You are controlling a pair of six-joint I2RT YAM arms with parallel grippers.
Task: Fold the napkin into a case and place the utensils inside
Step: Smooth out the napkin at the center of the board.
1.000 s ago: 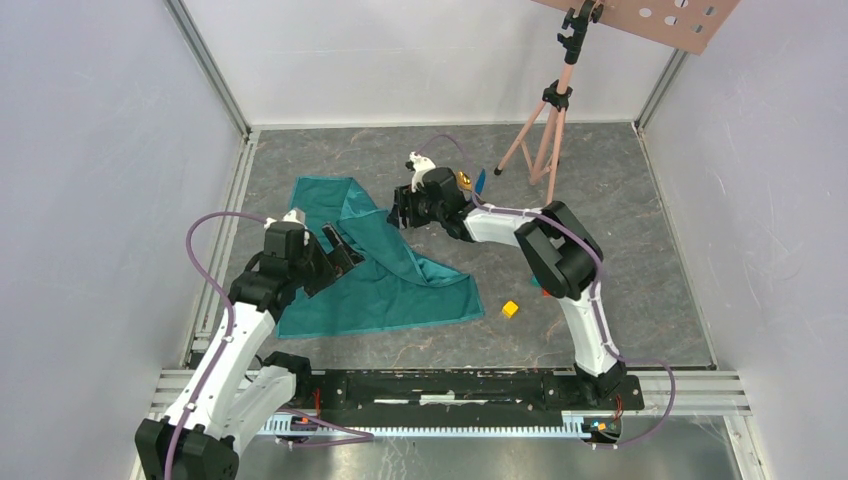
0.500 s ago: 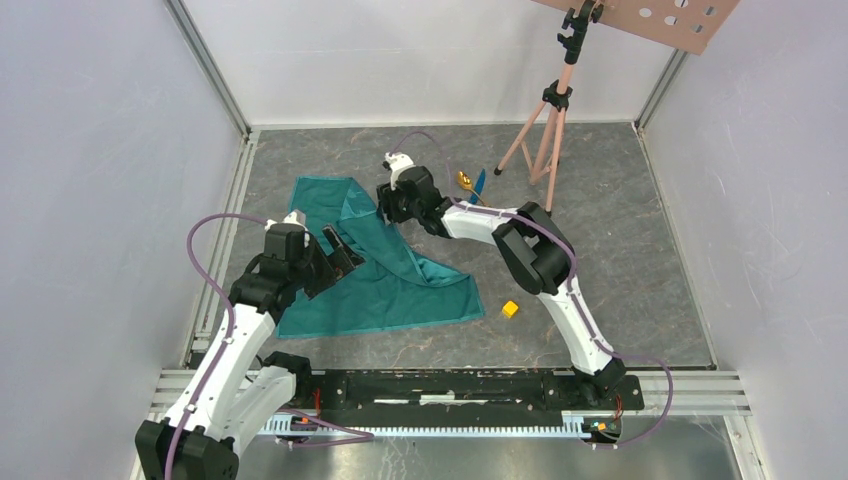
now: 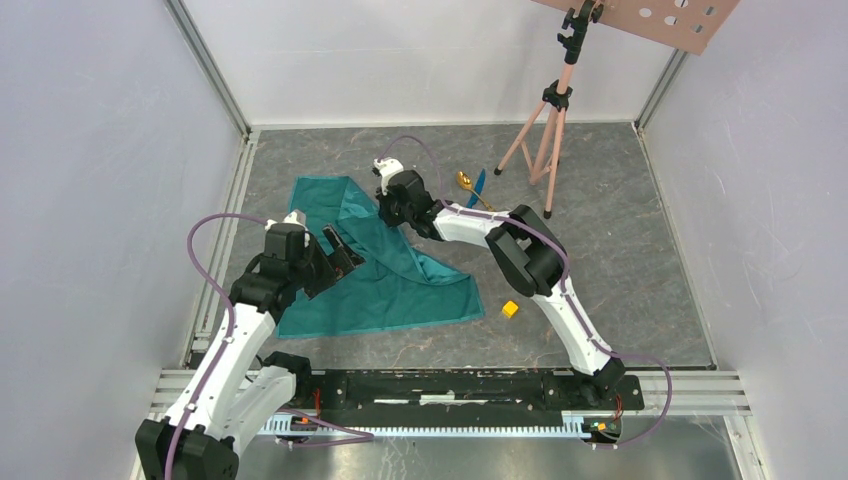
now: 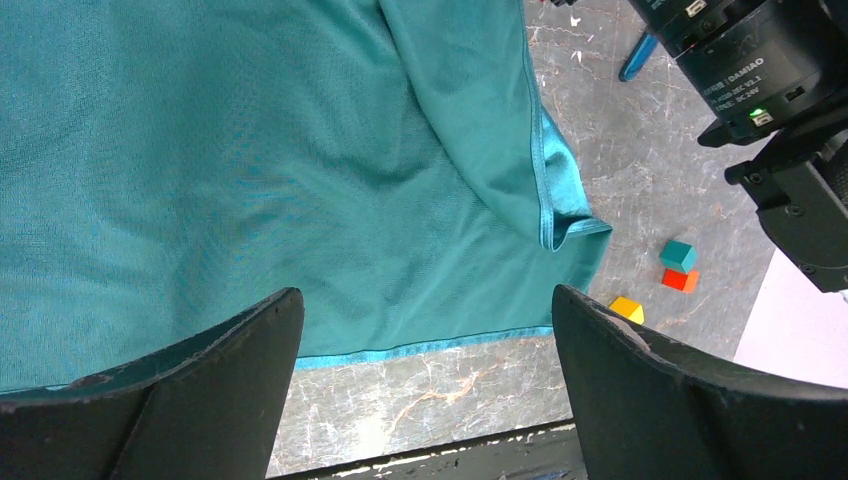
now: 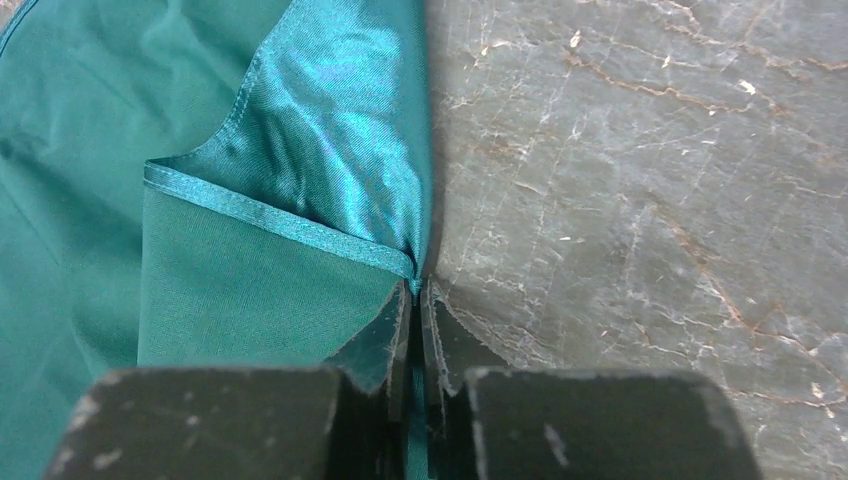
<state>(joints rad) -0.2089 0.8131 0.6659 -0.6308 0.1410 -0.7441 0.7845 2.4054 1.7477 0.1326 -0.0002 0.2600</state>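
Note:
The teal-green napkin [image 3: 385, 285] lies spread on the grey floor with a flap folded over its upper right part; no case is in view. My right gripper [image 3: 386, 212] is at that flap's right edge and, in the right wrist view, is shut [image 5: 415, 292] on the hemmed corner of the napkin [image 5: 250, 280]. My left gripper [image 3: 343, 255] hovers over the cloth's left part, open wide [image 4: 425, 297] with nothing between its fingers. The utensils lie behind the right arm: a gold spoon [image 3: 465, 181] and a blue knife [image 3: 479, 183], whose tip also shows in the left wrist view [image 4: 637, 57].
A yellow cube [image 3: 510, 309] sits right of the napkin; the left wrist view also shows a teal cube [image 4: 678, 255] and a red cube [image 4: 680, 280] beside it. A pink tripod [image 3: 545, 130] stands at the back right. Walls close in on three sides.
My right gripper moved left from near the utensils to the napkin's folded edge and shut on it. The left arm has not moved.

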